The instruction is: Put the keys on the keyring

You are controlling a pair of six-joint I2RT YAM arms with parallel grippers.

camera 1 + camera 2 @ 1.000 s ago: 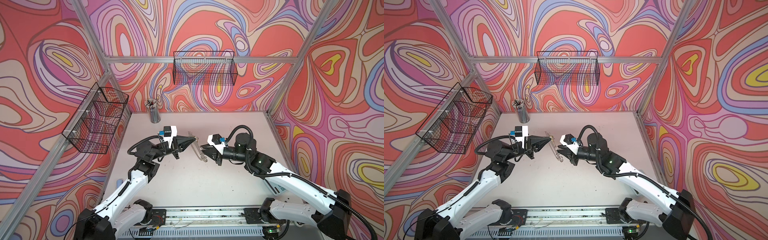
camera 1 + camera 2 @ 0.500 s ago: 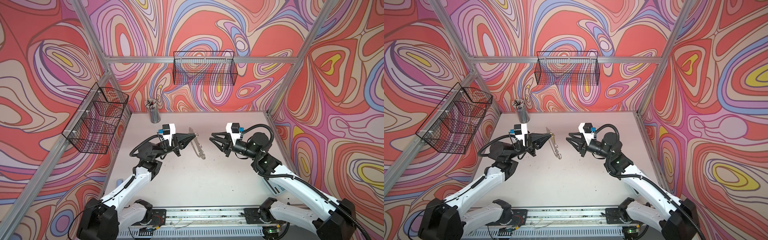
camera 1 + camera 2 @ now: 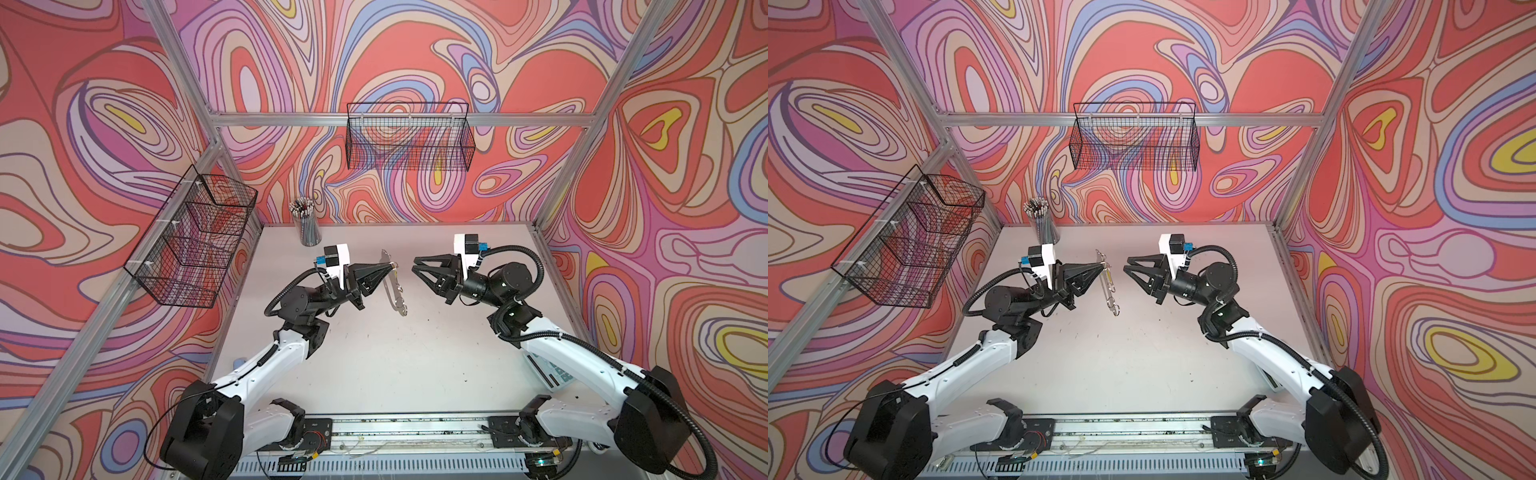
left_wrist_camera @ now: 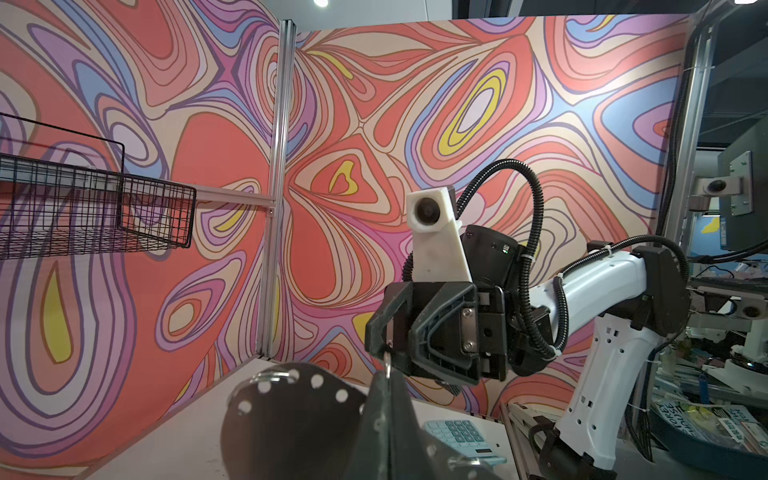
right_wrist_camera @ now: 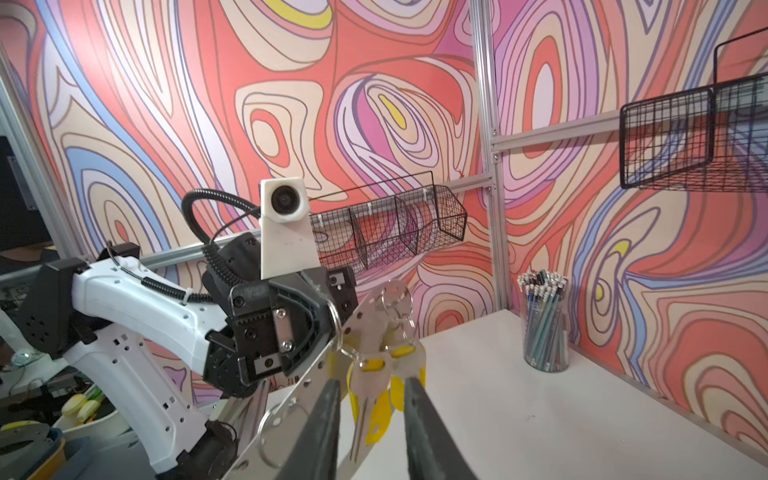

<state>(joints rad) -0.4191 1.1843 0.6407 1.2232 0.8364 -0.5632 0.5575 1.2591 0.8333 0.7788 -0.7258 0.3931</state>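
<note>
Little to read here.

- Printed cover [image 4: 690, 419], lying outside the enclosure, left wrist view: white capitals turned sideways. They read something like "OREY" over "USE". The other lines on it are too blurred.
- Pale blue calculator [image 4: 457, 432] at the edge of the surface [image 4: 174, 440]: the key grid shows, but the key markings are too small to read. Same in a top view [image 3: 557, 372].

Nothing else legible in any view.
</note>
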